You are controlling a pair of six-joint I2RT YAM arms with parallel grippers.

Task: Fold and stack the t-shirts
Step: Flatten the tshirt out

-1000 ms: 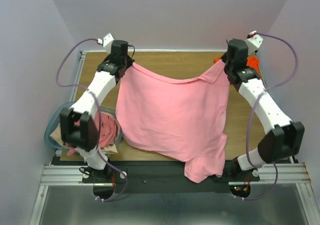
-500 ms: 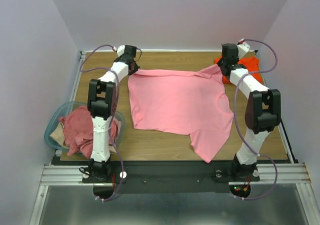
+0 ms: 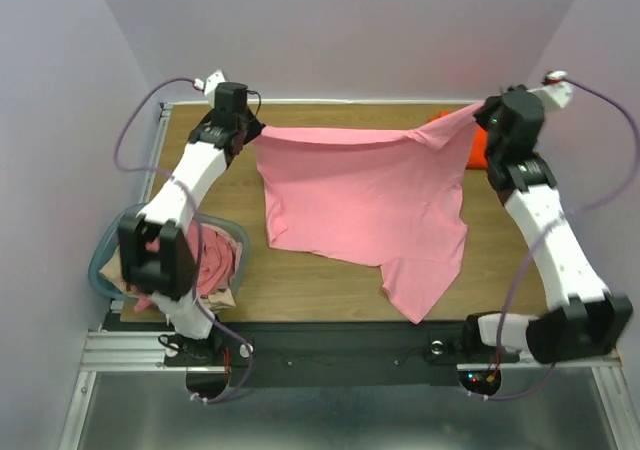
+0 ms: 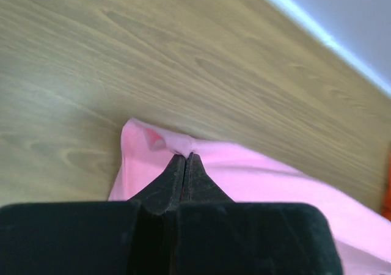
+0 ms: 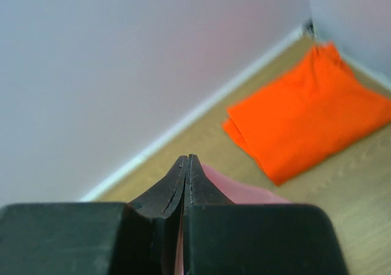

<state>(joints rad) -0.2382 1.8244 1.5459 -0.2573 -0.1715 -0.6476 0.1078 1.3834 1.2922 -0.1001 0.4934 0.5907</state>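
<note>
Bench [image 3: 300, 290]: wood top, both my arms reaching out to its far edge.

Pink t-shirt [image 3: 360, 195]: the biggest item, spread over the middle of the bench. Its far edge is pulled taut between my two grippers along the far edge. The rest drapes down flat, and one flap runs toward the near edge, right of centre.

Plastic tub [image 3: 100, 260]: on the near-left corner of the bench, with a dusty rose t-shirt [image 3: 215, 265] heaped inside.

Orange t-shirt [image 5: 305, 113]: folded flat in the far-right corner, partly behind my right arm in the overhead view.

Left gripper [image 4: 184, 159]: jaws pressed together, clamped on a corner of the pink t-shirt near the far-left corner.

Right gripper [image 5: 186, 159]: jaws together too. It pinches the other end of the pink fabric, lifted above the far-right corner just beside the orange t-shirt.
</note>
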